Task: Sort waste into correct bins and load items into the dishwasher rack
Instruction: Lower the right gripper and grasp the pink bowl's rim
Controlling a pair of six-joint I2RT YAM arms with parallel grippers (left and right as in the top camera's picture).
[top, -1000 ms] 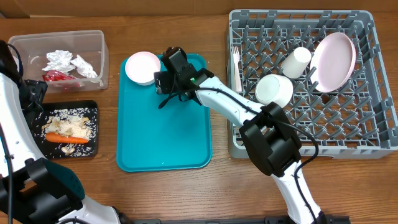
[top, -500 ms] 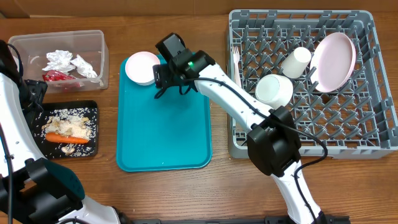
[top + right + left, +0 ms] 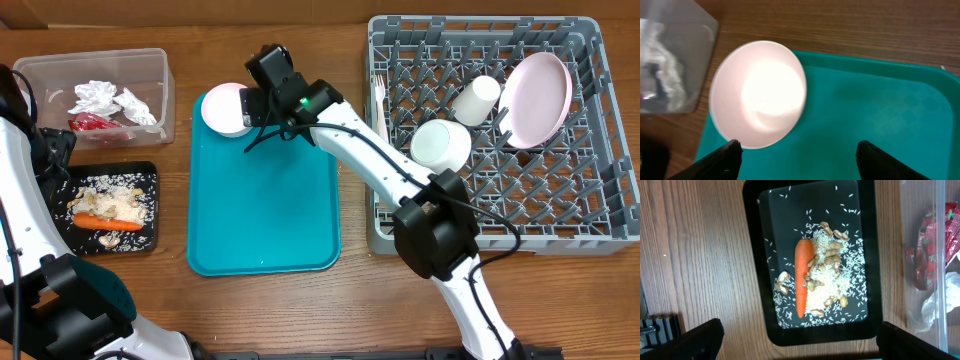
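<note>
Right fingers, spread wide and empty, hover over the bowl at the tray's far-left corner, likely next to straddle its rim, close and carry it right to the rack; left fingers hang open, empty.

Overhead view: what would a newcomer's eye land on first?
The big grey dishwasher rack on the right, already holding a pink plate, a cup and a small bowl. Next, the teal tray mid-table, where the right pincer, open, hovers by the lone white bowl at its top-left corner. Far left, an orange carrot lies on rice in a black tray.
</note>
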